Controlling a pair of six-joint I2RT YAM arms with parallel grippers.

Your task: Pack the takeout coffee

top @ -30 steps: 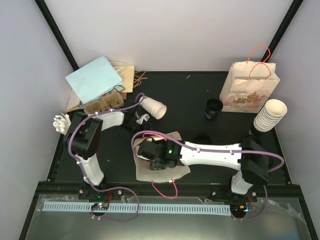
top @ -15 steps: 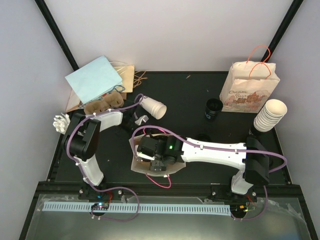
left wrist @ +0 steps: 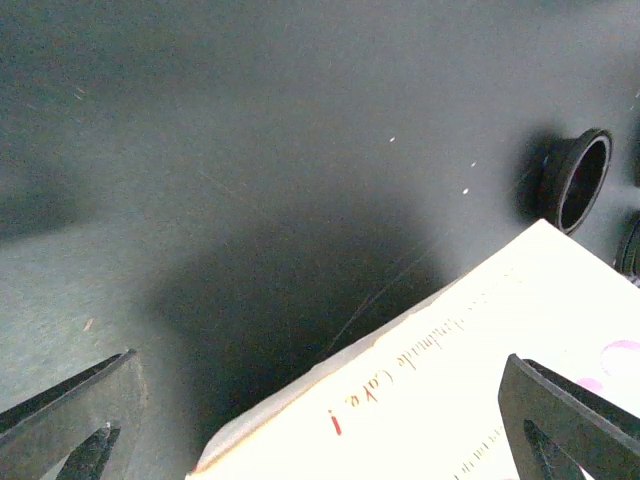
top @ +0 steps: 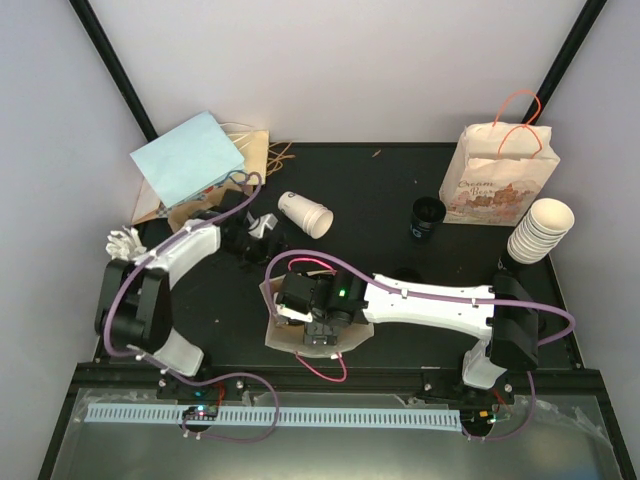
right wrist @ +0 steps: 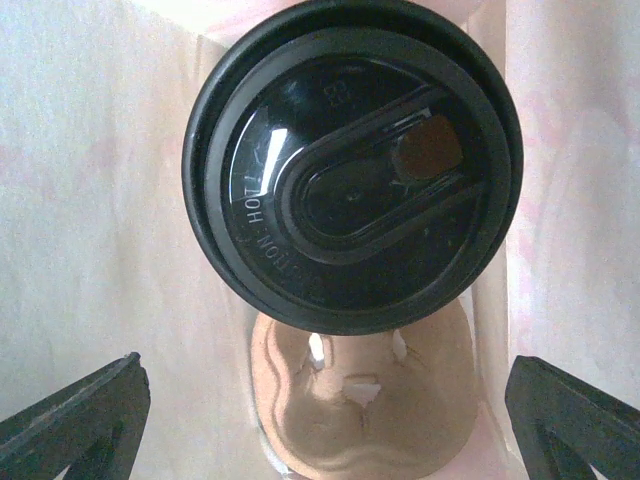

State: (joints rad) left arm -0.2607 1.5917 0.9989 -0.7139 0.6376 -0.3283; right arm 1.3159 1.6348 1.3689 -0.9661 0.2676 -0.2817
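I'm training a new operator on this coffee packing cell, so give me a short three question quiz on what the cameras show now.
1. True or false: the white cup stands upright on the table.
2. Inside the paper bag, what shows next to the lidded cup? A) pulp carrier; B) spoon; C) napkin.
3. Are the right fingers open or shut?
Key: 1 false, it lies on its side; 2 A; 3 open.
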